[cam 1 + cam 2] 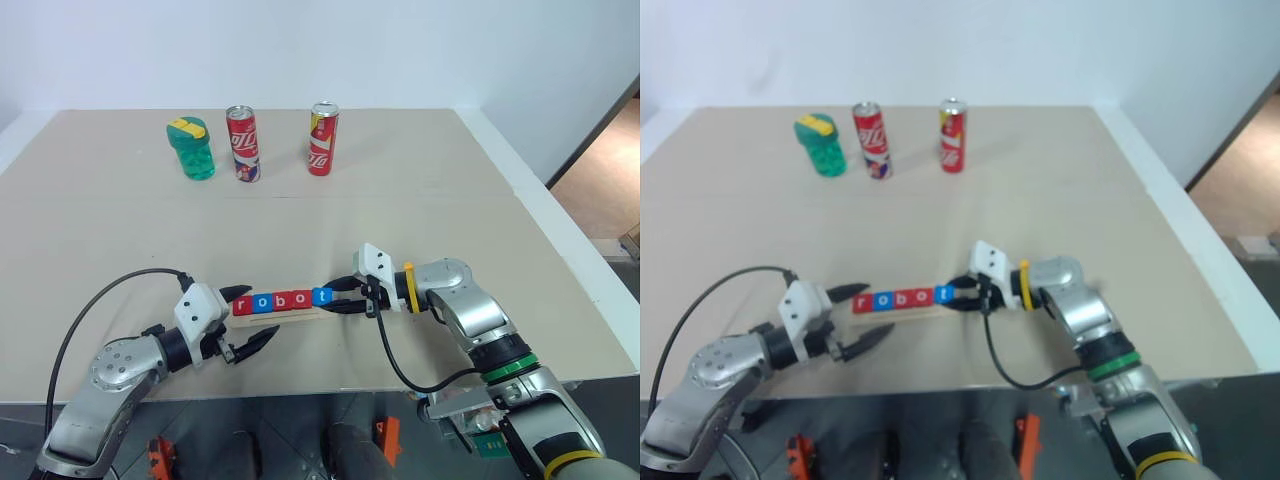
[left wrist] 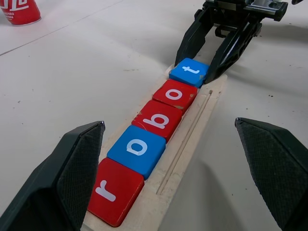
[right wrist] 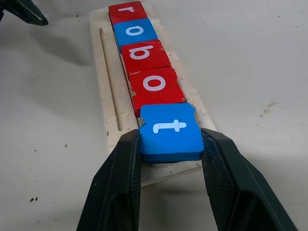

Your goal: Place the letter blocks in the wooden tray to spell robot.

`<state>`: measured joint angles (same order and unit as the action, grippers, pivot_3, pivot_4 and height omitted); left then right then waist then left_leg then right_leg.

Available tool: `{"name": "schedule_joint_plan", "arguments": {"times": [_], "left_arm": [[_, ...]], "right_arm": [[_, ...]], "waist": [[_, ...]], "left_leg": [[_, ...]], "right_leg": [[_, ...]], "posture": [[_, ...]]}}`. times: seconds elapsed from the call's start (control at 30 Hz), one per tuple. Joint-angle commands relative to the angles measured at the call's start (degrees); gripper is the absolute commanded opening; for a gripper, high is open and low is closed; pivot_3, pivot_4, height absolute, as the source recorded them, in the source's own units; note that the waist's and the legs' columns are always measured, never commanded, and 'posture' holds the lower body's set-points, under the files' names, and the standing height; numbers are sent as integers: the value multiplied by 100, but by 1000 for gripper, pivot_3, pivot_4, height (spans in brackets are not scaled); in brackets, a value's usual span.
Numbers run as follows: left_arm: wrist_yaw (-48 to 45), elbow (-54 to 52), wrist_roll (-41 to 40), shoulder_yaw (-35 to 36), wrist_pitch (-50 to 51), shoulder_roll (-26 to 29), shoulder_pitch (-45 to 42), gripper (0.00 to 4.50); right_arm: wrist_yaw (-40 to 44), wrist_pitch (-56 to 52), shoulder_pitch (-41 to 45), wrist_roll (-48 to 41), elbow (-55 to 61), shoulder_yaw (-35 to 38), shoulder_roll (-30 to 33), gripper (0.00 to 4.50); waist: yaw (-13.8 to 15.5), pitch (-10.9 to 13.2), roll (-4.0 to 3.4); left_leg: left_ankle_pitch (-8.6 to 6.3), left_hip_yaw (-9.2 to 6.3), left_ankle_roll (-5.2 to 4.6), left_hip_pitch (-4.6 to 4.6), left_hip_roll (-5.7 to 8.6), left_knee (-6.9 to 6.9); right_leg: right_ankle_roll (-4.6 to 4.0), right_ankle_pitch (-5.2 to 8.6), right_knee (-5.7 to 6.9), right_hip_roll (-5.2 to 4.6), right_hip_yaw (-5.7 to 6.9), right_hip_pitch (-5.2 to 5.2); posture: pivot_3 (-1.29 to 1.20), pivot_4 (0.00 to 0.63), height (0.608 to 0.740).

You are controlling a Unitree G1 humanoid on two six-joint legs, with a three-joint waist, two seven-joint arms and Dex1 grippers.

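Last tile going in. Wooden tray (image 1: 290, 314) lies near the table's (image 1: 420, 200) front edge, between the two grippers. Four letter blocks sit in it in a touching row: red r (image 2: 114, 190), blue o (image 2: 137, 150), red b (image 2: 158, 119), red o (image 2: 174, 96). The blue t (image 3: 169, 131) is at the row's far end, up against the second o, and the right gripper (image 3: 171, 154) has its fingers pressed on the t's two sides (whether the tile rests flat in the tray, cannot tell). Left gripper (image 1: 248, 322) hangs spread wide at the r end, holding nothing.

Judgement: the word reads complete; the step in hand is seating and letting go of the t. Next move calls for parting the fingers without dragging the tile, then backing straight off along the tray's length so the row is not nudged.

Two red cans (image 1: 243, 143) and a green jar (image 1: 191, 148) stand well apart, at the far side.
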<state>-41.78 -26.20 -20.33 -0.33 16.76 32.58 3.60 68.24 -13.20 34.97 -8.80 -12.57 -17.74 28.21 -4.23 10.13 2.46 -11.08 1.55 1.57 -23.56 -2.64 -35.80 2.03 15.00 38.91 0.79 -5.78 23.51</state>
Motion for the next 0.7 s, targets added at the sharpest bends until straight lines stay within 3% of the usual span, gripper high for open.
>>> {"name": "schedule_joint_plan", "arguments": {"times": [0.03,0.37,0.4,0.43,0.47,0.5,0.57,0.6,0.7], "left_arm": [[-1,-213,-37,53,6,44,-77,4500],[-1,-216,-2,-30,12,28,-65,4500],[-1,-219,-2,-33,14,29,-63,4500],[-2,-220,-3,-35,15,30,-62,4500],[-2,-218,-3,-37,13,32,-61,4500],[-2,-216,1,-41,9,32,-59,4500],[-8,-211,9,-52,3,39,-55,4500],[-22,-206,21,-61,-7,51,-54,4500],[-37,-196,37,-76,-22,67,-52,4500]], "right_arm": [[48,88,117,44,13,-11,-51,1264],[176,35,145,3,70,-47,-139,1264],[196,21,147,-2,73,-53,-140,1759],[190,63,150,4,64,-44,-160,1759],[180,75,156,2,57,-32,-183,2392],[195,16,166,-13,62,-29,-193,2392],[200,-34,181,-24,74,-16,-208,3107],[207,-40,186,-21,75,-6,-215,3243],[176,-28,191,0,69,35,-237,4434]], "waist": [[0,0,0],[-8,0,0],[-10,0,0],[-10,0,0],[-10,0,0],[-9,0,0],[-10,0,0],[-9,0,0],[-9,0,0]], "left_leg": [[0,0,0,0,0,0],[0,0,0,6,-3,0],[0,0,0,6,-3,0],[0,0,0,7,-4,1],[0,-1,0,6,-3,1],[0,-1,0,6,-3,1],[0,-1,0,6,-2,1],[0,0,0,6,-2,0],[0,-1,0,6,-2,0]], "right_leg": [[0,0,0,0,0,0],[-2,-1,4,5,-1,-1],[-3,-1,4,6,-1,-1],[-3,-1,5,6,-1,-1],[-3,-1,5,6,0,-2],[-3,-1,4,5,0,-2],[-2,0,4,4,-1,-3],[-2,0,4,3,-2,-3],[-2,0,4,3,-1,-4]], "posture": [[0,150,740],[0,150,740],[0,150,740],[0,150,740],[0,150,740],[0,150,740],[0,150,740],[0,150,740],[0,150,740]]}}
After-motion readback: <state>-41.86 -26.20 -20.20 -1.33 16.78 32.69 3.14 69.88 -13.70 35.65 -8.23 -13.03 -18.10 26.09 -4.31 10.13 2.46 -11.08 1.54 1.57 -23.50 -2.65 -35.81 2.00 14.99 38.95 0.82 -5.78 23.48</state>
